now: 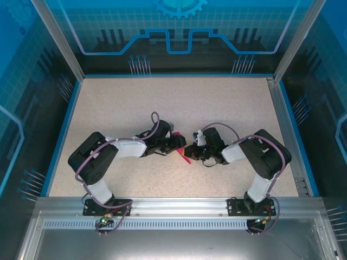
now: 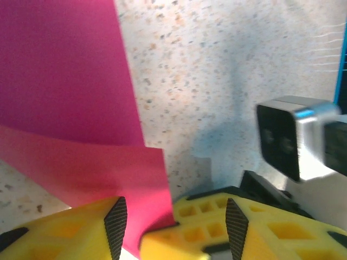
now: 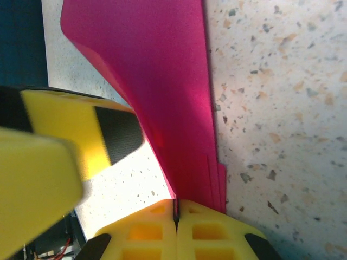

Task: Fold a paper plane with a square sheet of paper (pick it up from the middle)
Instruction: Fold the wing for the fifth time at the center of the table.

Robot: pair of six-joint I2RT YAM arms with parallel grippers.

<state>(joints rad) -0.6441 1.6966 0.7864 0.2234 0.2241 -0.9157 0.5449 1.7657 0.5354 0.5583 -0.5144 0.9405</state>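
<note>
Top external view: two arms meet over the middle of the speckled desk (image 1: pixel 162 103), and one magenta paper plane (image 1: pixel 184 156) is between their two end effectors, a little nearer than the desk's centre. On the blue back wall, one cyan gear drawing (image 1: pixel 180 6) stands above angular cyan lines.

Right wrist view: the right end effector (image 3: pixel 176 208) is closed. Its two yellow fingers are pressed together on one end of the plane, whose layered edges rise from the seam.

Left wrist view: the left end effector (image 2: pixel 146 222) has its two fingers somewhat apart, with the paper passing between them. Whether they press on it, I cannot tell. One silver-and-black camera box (image 2: pixel 295 138) is at the right.
</note>
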